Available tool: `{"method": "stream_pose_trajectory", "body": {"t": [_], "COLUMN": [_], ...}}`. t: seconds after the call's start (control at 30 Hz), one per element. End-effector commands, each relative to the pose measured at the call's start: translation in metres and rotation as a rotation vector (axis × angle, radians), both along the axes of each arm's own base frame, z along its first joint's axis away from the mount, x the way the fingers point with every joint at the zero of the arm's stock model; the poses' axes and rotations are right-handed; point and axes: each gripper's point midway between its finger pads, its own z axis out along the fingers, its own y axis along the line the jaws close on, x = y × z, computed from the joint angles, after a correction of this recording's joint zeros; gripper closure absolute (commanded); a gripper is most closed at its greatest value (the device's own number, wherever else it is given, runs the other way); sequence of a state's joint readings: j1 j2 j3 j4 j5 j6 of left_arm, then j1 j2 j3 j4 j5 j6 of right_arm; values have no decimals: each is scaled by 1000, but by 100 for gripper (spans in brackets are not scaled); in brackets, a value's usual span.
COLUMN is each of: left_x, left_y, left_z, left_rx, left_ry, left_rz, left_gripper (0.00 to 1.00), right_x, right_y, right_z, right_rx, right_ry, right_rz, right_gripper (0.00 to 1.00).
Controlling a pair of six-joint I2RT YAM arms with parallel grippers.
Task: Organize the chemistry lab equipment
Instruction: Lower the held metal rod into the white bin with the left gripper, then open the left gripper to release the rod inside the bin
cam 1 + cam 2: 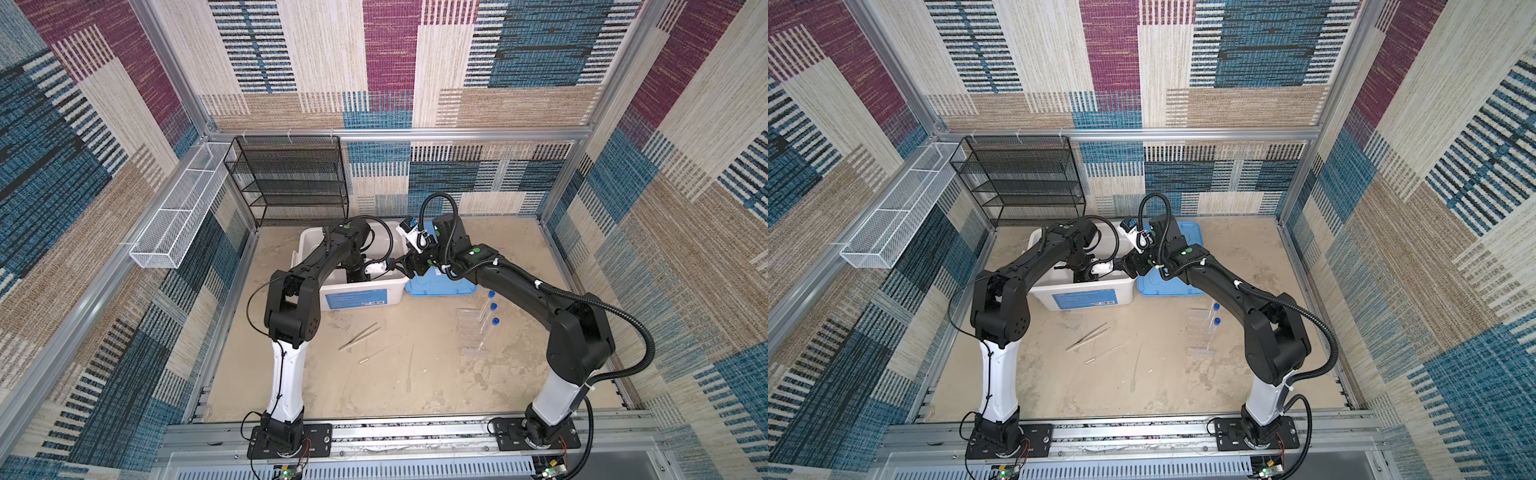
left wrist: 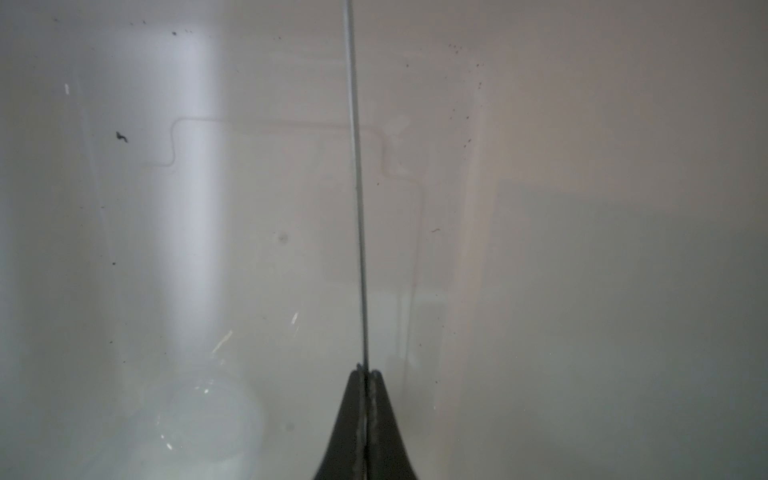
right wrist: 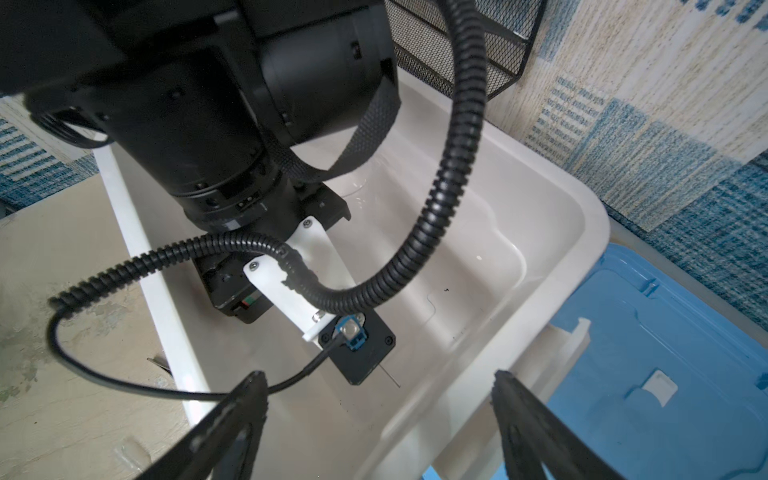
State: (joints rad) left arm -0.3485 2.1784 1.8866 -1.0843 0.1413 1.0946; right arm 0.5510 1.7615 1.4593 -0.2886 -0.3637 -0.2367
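Note:
My left gripper is down inside the white bin and shut on a thin metal rod, which sticks straight out past the fingertips. A round moulded mark shows on the bin floor beside it. My right gripper hangs open and empty over the bin's right rim, next to the blue lid. On the table lie metal tweezers, another thin rod, and a clear tube rack. Blue-capped test tubes sit at the rack.
A black mesh shelf stands against the back wall behind the bin. A white mesh basket hangs on the left wall. The left arm's wrist and its cables fill the space over the bin.

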Motion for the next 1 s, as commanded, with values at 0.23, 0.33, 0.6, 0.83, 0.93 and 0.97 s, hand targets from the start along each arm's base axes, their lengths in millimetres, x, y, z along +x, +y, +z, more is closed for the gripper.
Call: {"method": "stream_pose_trajectory", "body": {"t": [0.23,0.33,0.6,0.83,0.93,0.97], "left_x": [-3,-2,-3,-3,-2,-3], "left_y": [-7,-8,-8,-9,-8,-8], "left_z": [-19,-24,-38,-44,-47,-47], "left_rx": [-25,-28,-27,-23,-17,-17], "left_ry": [42,44,58,61,64,64], "left_rz": [-3,0,8,7,7,6], "left_gripper": [100,100,100,99,99,99], "right_x": [5,6,6,7,7,6], "right_y": [3,2,4,7,6,6], "right_z": [6,0,-5,-8,-7,-7], "right_rx": [5,-9,-40,-47,-43,-43], "right_ry": [-40,-29,-38,-31,-35,-36], "right_rz": [-1,-4,2,7,5,6], "right_gripper": [14,14,14,14,14,14]}}
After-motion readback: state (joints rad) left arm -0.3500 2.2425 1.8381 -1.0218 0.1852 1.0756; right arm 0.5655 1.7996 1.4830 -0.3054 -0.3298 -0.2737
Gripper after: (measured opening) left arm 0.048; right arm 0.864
